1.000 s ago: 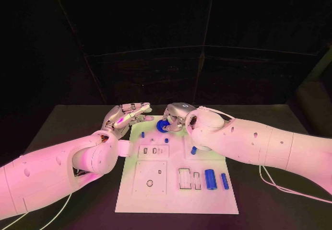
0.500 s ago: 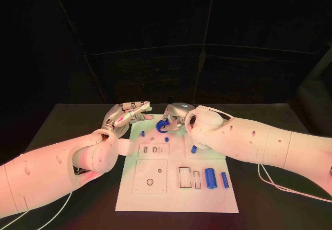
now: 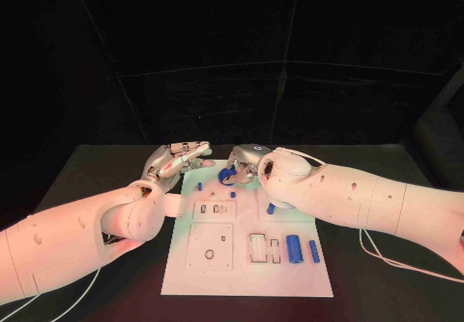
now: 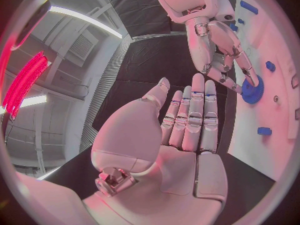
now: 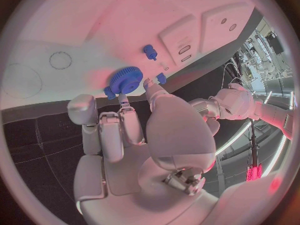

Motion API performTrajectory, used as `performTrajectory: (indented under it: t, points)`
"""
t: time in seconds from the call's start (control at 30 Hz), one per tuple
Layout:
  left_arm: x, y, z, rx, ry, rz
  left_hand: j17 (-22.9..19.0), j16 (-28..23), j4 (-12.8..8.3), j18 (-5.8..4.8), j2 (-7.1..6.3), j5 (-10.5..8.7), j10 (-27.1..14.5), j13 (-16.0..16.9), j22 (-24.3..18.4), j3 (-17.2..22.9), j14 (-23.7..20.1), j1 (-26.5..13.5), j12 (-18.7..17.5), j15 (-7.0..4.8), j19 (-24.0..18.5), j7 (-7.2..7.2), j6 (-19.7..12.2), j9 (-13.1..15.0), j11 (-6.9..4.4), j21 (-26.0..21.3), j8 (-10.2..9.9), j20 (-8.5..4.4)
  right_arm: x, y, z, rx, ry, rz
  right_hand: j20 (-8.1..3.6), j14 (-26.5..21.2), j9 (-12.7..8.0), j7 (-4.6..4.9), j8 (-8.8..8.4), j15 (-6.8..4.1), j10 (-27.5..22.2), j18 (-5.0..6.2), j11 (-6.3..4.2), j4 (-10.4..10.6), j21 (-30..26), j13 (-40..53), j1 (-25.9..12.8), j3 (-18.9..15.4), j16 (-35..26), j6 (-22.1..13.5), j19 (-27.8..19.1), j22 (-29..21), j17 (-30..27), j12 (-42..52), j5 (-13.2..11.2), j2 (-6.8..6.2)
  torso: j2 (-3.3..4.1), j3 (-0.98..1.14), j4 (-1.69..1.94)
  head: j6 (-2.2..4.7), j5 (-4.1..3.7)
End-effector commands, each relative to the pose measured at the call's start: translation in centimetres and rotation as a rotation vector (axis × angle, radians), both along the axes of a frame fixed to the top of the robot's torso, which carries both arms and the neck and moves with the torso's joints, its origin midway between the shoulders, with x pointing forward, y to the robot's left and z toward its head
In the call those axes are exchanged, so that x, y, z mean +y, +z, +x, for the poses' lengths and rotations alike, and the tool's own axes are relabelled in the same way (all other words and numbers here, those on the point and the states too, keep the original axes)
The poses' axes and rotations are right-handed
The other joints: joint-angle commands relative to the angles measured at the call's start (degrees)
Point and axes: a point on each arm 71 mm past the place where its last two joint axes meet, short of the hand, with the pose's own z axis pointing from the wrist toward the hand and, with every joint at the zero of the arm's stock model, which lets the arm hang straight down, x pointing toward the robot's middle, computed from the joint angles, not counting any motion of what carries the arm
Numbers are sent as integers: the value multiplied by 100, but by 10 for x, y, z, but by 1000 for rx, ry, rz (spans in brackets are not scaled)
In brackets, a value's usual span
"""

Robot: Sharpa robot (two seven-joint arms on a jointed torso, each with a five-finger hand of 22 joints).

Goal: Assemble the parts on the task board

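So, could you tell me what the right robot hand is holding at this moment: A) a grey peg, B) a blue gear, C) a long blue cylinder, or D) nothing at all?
B: the right robot hand pinches the blue gear between its fingertips above the far end of the task board; the left wrist view shows the same gear.

Head overhead, wrists close; shared task board (image 3: 247, 268).

Looks like a robotics lab test cell to me. Black bench (image 3: 387, 295) closed in by black curtain panels (image 3: 290, 100), white task board (image 3: 247, 285) with cut-out slots laid flat on it. My left wrist view catches strip lights (image 4: 84, 19) and a ceiling vent (image 4: 80, 46) overhead.
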Motion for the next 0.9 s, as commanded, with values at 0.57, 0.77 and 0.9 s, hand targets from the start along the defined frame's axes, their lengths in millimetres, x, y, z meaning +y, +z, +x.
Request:
performTrajectory:
  t: [0.57, 0.77, 0.9]
  points:
    - [0, 2, -1, -9, -9, -3, 11, -28, -16, 37, 9, 25, -42, -1, -10, 35, 19, -28, -38, 7, 38, 32, -13, -6, -7, -28, -42, -10, -12, 1, -7, -16, -21, 29, 65, 480, 10, 44, -34, 84, -34, -88, 50, 371, -13, 240, -15, -680, 27, -163, 0, -12, 896, -19, 174, 196, 0, 10, -12, -28, 19]
    - [2, 2, 0, -9, -5, -1, 11, -28, -16, 37, 9, 25, -42, -1, -10, 35, 19, -28, -38, 7, 38, 32, -13, -6, -7, -28, -42, -10, -26, 13, -15, -111, -1, 166, 63, 477, 17, 36, -17, 79, -21, -87, 42, 383, -7, 260, 142, -866, 21, -130, -1, -16, 881, -6, 433, 232, -5, 10, -26, -11, 17]
    - [4, 2, 0, -10, 0, 0, 11, -28, -16, 37, 9, 25, -42, -1, -10, 35, 19, -28, -38, 7, 38, 32, -13, -6, -7, -28, -42, -10, -48, 16, -21, -100, 4, 229, 55, 472, 28, 14, 18, 66, -22, -81, 24, 363, -20, 259, 266, -950, 14, -46, -19, -46, 862, -12, 558, 272, -11, 10, -34, 23, 9]
